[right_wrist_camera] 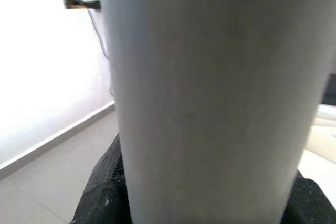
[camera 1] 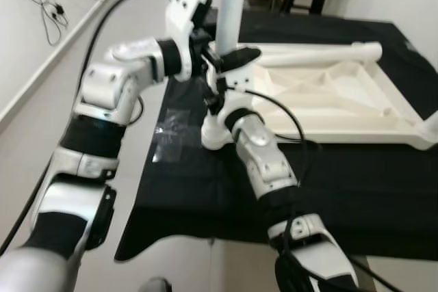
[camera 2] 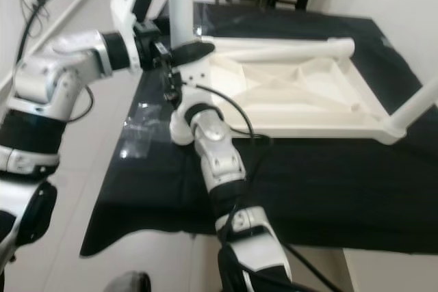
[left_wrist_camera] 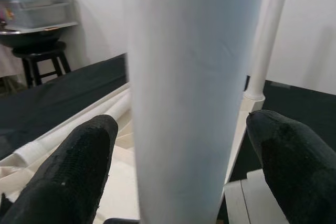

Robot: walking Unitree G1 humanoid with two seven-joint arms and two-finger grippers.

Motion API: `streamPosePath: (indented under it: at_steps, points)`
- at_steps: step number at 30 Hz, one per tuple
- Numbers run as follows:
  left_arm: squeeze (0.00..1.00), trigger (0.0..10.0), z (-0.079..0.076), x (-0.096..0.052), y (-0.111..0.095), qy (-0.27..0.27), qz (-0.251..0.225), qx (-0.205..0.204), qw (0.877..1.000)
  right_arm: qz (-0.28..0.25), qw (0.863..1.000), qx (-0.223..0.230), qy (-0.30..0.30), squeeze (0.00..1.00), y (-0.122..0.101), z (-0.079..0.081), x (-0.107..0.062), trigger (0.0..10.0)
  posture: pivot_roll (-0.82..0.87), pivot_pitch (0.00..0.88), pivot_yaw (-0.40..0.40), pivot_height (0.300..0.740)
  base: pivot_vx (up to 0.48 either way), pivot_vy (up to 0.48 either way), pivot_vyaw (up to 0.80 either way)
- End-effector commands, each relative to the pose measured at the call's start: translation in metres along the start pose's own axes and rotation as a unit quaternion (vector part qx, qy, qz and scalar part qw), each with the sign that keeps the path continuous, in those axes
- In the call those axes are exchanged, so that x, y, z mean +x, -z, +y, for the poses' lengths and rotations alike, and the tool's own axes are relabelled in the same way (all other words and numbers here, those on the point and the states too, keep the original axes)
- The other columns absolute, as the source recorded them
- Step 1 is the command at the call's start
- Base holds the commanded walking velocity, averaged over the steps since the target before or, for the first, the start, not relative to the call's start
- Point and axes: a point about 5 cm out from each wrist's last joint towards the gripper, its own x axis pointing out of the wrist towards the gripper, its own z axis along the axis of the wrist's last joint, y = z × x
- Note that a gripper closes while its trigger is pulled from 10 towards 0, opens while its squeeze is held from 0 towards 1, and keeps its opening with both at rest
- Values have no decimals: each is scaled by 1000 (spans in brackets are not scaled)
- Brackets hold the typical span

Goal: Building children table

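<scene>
Now seating upright white cylindrical plastic leg [camera 1: 231, 1] at near-left corner of upturned cream plastic tabletop [camera 1: 328, 97] on black-draped bench [camera 1: 356, 176]. Right gripper [camera 1: 233, 59] clamping leg low; left gripper [left_wrist_camera: 184, 145] straddling it, fingers [left_wrist_camera: 73, 171] wide. Probably needing vertical, steady downward pressure.

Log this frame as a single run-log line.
stage: leg fitting | left gripper: open around upright leg | right gripper: shut on upright leg | tabletop: upside down on black cloth

Both arms meet at upper centre: left gripper [camera 1: 209, 44] has fingers [left_wrist_camera: 73, 177] spread (not touching), right gripper [camera 1: 229, 66] is clamped.
</scene>
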Motion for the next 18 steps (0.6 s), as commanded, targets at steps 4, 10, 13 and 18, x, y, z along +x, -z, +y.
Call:
streamPosePath:
  at_steps: [4,10,13,18]
  points:
    - [0,10000,1,1,-5,-1,-3,4,1000,73,996,39,-30,0,41,16,-4,0,137,124,-56,740,0,0,0]
    - [0,0,1,2,-2,4,-7,-2,1000,66,997,35,-35,0,37,11,-3,10000,128,121,-59,740,0,0,0]
    - [0,0,1,3,-3,7,-9,-3,1000,42,995,26,-91,0,24,18,0,10000,128,118,-60,740,0,0,0]
    - [0,0,2,3,-3,7,-9,-3,1000,16,985,25,-169,1000,6,18,1,10000,126,114,-60,740,0,0,0]
